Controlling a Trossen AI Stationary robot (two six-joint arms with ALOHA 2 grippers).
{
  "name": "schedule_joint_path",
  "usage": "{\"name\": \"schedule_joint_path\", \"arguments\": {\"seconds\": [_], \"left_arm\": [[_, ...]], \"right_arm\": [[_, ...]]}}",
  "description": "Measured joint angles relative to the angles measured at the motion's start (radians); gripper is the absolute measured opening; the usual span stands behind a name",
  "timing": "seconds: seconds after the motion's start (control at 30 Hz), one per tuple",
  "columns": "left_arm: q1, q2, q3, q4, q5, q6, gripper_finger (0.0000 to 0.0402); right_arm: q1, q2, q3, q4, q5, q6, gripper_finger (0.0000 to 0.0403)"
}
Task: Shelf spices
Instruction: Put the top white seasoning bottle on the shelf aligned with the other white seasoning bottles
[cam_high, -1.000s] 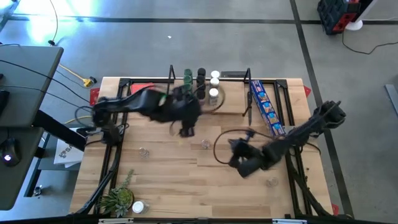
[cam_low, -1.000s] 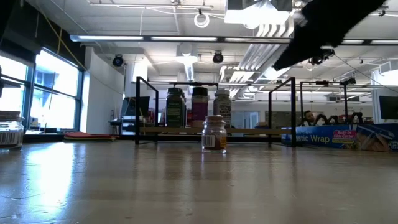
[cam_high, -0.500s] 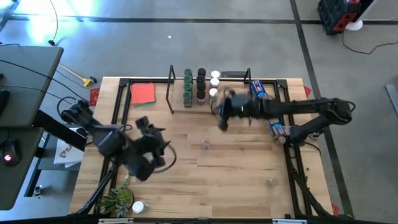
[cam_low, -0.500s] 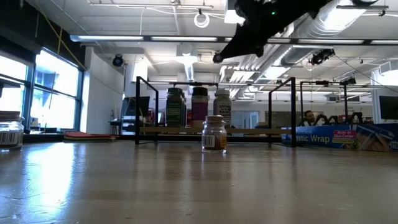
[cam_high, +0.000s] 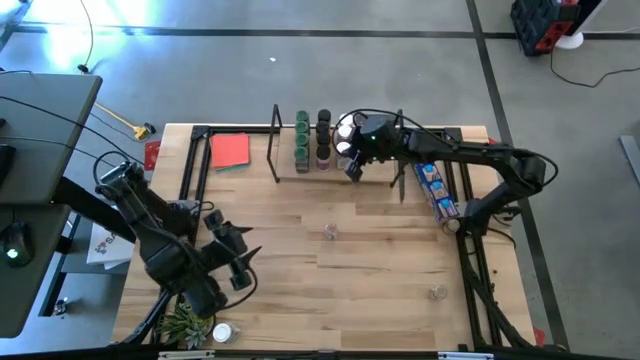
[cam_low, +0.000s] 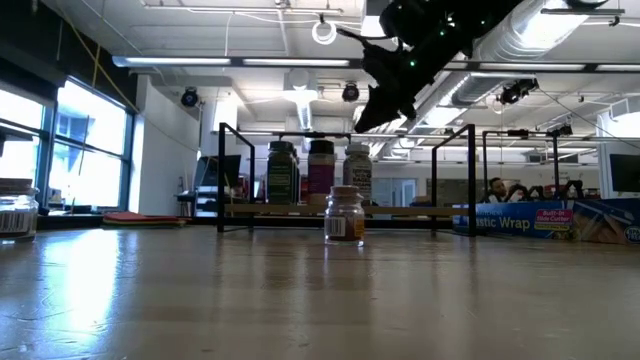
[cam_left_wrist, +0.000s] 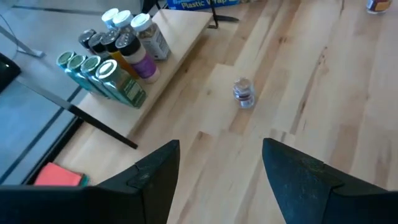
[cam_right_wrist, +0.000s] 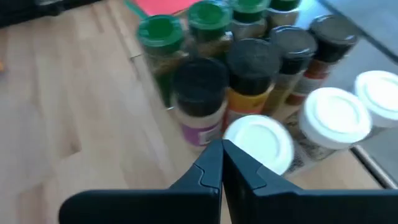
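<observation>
The right gripper (cam_high: 352, 170), fingers pressed together and empty, is held above the white-lidded jars (cam_right_wrist: 258, 142) on the shelf (cam_high: 370, 168). A loose jar (cam_high: 329, 232), well in front of it mid-table, looks next; spread fingers are needed. The left gripper (cam_left_wrist: 219, 180), wide and empty, is aimed there too.

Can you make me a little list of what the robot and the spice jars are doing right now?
right gripper: shut, empty, over the jars on the shelf
left gripper: open, holding nothing, near the plant
jars on shelf: three rows, with green, black and white lids
loose jar: upright, mid-table
other loose jars: one near the right edge
</observation>
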Motion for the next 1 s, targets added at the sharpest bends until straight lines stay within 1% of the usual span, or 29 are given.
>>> {"name": "schedule_joint_path", "arguments": {"seconds": [0.07, 0.2, 0.3, 0.5, 0.63, 0.8, 1.0], "left_arm": [[-0.007, 0.0, 0.0, -0.018, -0.014, -0.018, 0.0223], [-0.011, 0.0, 0.0, -0.03, -0.021, -0.034, 0.0223], [-0.011, 0.0, 0.0, -0.03, -0.028, -0.034, 0.0223], [-0.011, 0.0, 0.0, -0.031, -0.03, -0.033, 0.0223], [-0.011, 0.0, 0.0, -0.033, -0.03, -0.038, 0.0223], [-0.011, 0.0, 0.0, -0.033, -0.03, -0.039, 0.0223], [-0.011, 0.0, 0.0, -0.033, -0.03, -0.039, 0.0223]], "right_arm": [[0.0, 0.016, 0.0, 0.009, 0.003, 0.001, 0.0], [0.001, 0.05, 0.003, 0.022, 0.054, 0.019, 0.0], [-0.003, 0.071, 0.005, 0.04, 0.07, 0.021, 0.0], [-0.001, 0.08, 0.004, 0.075, 0.106, 0.07, 0.0], [-0.002, 0.08, 0.009, 0.073, 0.111, 0.104, 0.0], [0.019, 0.081, 0.027, 0.047, 0.122, 0.148, 0.0], [0.057, 0.083, 0.083, -0.058, 0.211, 0.195, 0.0]]}}
